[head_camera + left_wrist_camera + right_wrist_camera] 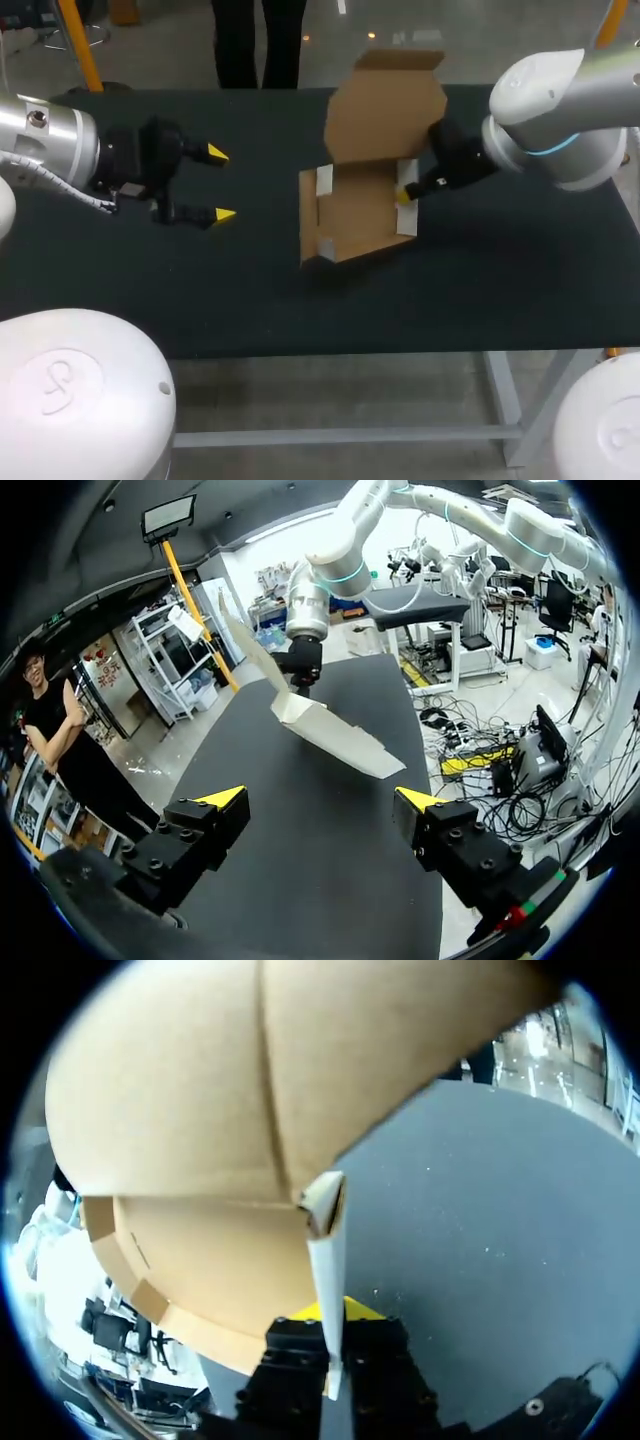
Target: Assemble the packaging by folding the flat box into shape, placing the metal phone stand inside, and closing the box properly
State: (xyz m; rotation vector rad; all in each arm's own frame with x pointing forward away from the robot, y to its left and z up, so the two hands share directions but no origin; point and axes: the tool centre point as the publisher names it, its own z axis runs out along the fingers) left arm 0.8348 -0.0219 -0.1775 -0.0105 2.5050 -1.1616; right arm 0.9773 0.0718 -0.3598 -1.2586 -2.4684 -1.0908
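The brown cardboard box [352, 208] is held partly folded above the middle of the black table, its lid [387, 105] standing up at the far side. My right gripper [408, 192] is shut on the box's right side wall. In the right wrist view that thin white-edged wall [327, 1250] runs between the right gripper's [330, 1312] yellow tips, and the brown panels [190, 1110] fill the space ahead. My left gripper [218, 184] hangs open and empty left of the box, well apart from it. From the left wrist, the box [335, 738] lies ahead of the open left gripper [320, 800]. No phone stand shows.
The black table [200, 290] has bare surface to the left and in front of the box. Its front edge [330, 352] runs well in front of the box. My right arm [330, 570] comes down onto the box's far end in the left wrist view.
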